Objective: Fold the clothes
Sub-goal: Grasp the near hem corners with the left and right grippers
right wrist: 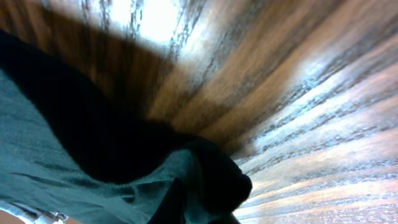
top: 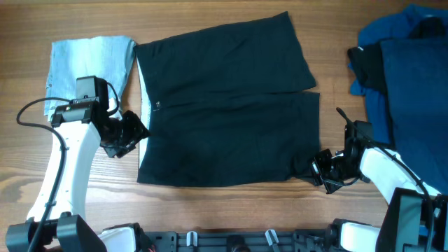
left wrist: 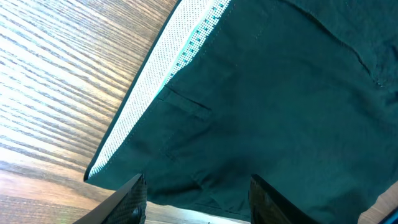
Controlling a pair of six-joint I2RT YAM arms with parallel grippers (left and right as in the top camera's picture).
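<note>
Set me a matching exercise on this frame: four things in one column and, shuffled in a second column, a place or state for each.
Things:
1. black shorts
2. pale-blue denim
3. blue garments
4. right gripper

Places or states:
A. piled at the far right
B. spread flat in the middle
C. shut on a corner of a shorts leg
D. lying at the left, next to the shorts

Pairs: 1-B, 2-D, 3-A, 4-C

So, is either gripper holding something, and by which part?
The right gripper is shut on the shorts, at the hem corner of the nearer leg. The left gripper is open by the waistband, holding nothing.
</note>
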